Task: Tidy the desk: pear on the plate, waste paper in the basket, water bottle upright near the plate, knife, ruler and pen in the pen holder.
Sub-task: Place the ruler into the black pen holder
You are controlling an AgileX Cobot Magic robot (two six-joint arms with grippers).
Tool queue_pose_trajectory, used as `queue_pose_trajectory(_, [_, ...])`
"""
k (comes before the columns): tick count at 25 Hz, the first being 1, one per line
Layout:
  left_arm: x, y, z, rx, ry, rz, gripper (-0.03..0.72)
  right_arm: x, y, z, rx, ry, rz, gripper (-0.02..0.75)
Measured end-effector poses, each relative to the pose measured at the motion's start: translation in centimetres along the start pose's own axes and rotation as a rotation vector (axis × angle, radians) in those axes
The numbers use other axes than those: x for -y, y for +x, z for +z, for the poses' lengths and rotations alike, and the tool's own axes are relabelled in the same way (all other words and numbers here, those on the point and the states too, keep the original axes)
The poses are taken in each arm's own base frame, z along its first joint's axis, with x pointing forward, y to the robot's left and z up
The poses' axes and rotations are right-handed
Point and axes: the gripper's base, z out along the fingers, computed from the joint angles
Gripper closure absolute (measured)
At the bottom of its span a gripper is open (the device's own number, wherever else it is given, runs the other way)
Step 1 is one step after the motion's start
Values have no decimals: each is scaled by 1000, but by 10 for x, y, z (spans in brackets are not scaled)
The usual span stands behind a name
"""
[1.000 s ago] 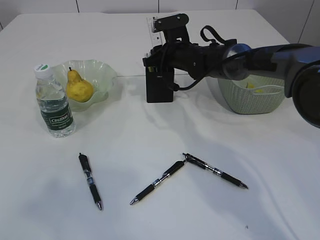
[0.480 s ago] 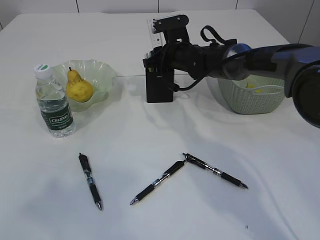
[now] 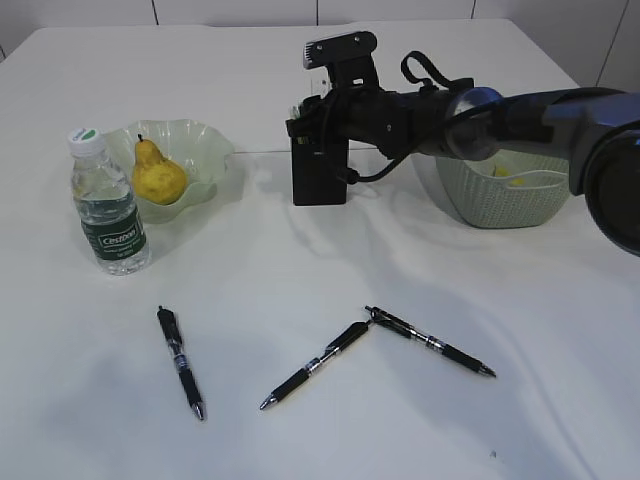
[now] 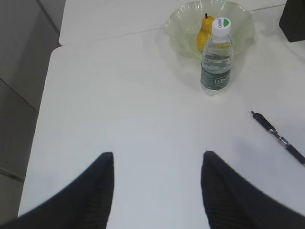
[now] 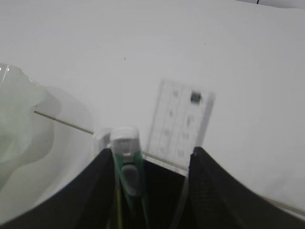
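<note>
- A white desk (image 3: 300,250) is shown from a slanted exterior view, with a black pen holder (image 3: 319,172) standing upright toward the far middle.
- The right claw (image 5: 147,160) is poised directly over the pen holder – its jaws are parted, and nothing is clamped between them.
- In the right wrist view a clear ruler (image 5: 180,123) and a green-and-white knife (image 5: 127,160) are seen standing in the pen holder, between the parted jaws but not pinched by them.
- The left claw (image 4: 157,183) is held above the bare desk near its left edge, jaws apart and empty.
- A yellow pear (image 3: 157,174) is seen resting in a pale green wavy plate (image 3: 205,150) toward the far left of the desk.
- A water bottle (image 3: 107,205) with a white and green cap stands upright just in front of the plate, close beside it.
- A pale green basket (image 3: 500,195) sits toward the far right – something yellow lies inside, too hidden to identify.
- Three black pens lie flat near the front edge: the left pen (image 3: 181,361), the middle pen (image 3: 315,365) and the right pen (image 3: 430,342); the latter two meet at their clicker ends.
</note>
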Motion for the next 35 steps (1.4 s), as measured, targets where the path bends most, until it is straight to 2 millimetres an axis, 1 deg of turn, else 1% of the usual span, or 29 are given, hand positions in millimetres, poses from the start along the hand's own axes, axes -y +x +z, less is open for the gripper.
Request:
queue_pose_trajectory(5, [0,0,0,0,0,0,277,0,0,0,0,0,4,328])
queue_pose_trajectory(8, [0,0,0,0,0,0,277,-1,3,0,-33,-5,18,328])
queue_pose_trajectory(12, [0,0,0,0,0,0,277,-1,-5,-7,-73,-16,25,328])
queue_pose_trajectory(15, [0,0,0,0,0,0,277,0,-25,-20,-92,-26,26,327])
queue_pose_trajectory(19, [0,0,0,0,0,0,277,0,-56,-46,-147,-48,23,328])
queue_pose_trajectory(23, [0,0,0,0,0,0,277,0,-74,-70,-237,-73,20,329])
queue_pose_trajectory(28, [0,0,0,0,0,-1,277,2,-86,-98,-415,-85,-49,329])
queue_pose_trajectory(31, [0,0,0,0,0,-21,277,3,-86,-112,-555,-93,-83,329])
queue_pose_trajectory(35, [0,0,0,0,0,-36,277,3,-81,-125,-723,-113,-91,329])
